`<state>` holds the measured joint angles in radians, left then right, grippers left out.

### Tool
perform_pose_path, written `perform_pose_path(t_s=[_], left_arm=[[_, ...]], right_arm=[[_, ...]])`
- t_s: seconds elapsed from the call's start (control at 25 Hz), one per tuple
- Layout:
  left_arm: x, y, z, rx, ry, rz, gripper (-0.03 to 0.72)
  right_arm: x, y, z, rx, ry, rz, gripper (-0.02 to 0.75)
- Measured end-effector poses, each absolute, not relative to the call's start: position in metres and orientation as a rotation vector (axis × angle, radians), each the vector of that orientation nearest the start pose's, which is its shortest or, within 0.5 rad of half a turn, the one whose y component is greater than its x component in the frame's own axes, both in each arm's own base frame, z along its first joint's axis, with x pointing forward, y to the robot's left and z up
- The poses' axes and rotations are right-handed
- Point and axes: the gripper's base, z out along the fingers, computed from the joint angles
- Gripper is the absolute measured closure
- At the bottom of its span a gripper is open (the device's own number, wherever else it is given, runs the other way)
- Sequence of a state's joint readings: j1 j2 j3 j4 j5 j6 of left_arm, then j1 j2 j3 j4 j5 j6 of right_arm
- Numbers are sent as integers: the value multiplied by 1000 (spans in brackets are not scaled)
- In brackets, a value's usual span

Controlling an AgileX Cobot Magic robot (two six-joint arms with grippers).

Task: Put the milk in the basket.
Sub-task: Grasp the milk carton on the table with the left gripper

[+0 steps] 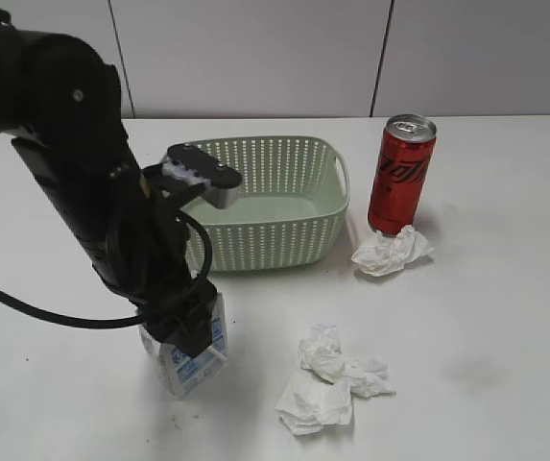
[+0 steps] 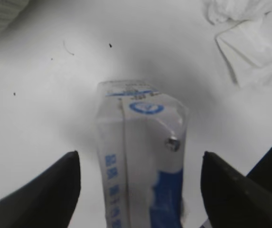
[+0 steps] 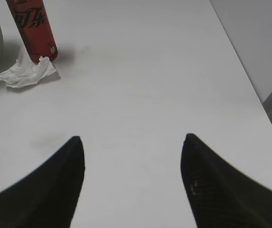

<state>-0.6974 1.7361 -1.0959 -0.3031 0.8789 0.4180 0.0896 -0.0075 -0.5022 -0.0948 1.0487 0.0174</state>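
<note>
The milk (image 1: pixel 198 363) is a small white carton with blue printing, standing on the white table in front of the basket's left end. My left gripper (image 1: pixel 188 334) is straight above it. In the left wrist view the carton (image 2: pixel 143 142) sits between the two open fingers of the left gripper (image 2: pixel 139 161), with a gap on each side. The pale green perforated basket (image 1: pixel 275 235) stands behind, empty; its corner shows in the left wrist view (image 2: pixel 3 14). My right gripper (image 3: pixel 132 142) is open and empty over bare table, outside the exterior view.
A red can (image 1: pixel 401 173) stands right of the basket with a crumpled tissue (image 1: pixel 392 250) at its foot. Another crumpled tissue (image 1: pixel 330 379) lies right of the carton. The right wrist view shows the can (image 3: pixel 31 28) and the table's right edge (image 3: pixel 249 90).
</note>
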Motion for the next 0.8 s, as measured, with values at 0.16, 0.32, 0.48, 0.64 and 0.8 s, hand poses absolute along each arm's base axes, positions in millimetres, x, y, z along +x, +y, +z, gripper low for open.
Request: perform_pose_path(t_s=[0.16, 0.32, 0.48, 0.64, 0.8], left_arm=[[238, -226, 185, 1353, 2699, -393, 100], [238, -228, 186, 1330, 2707, -425, 109], [238, -230, 187, 1317, 2711, -443, 179], [238, -230, 187, 1315, 2712, -447, 318], [238, -230, 188, 1314, 2708, -448, 416]], right_arm=[[-5, -8, 279, -69, 2018, -45, 239], [-5, -8, 279, -69, 2018, -45, 239], [-5, -8, 279, -69, 2018, -45, 239], [-5, -8, 279, -69, 2018, -45, 239], [-5, -8, 279, -69, 2018, -45, 239]])
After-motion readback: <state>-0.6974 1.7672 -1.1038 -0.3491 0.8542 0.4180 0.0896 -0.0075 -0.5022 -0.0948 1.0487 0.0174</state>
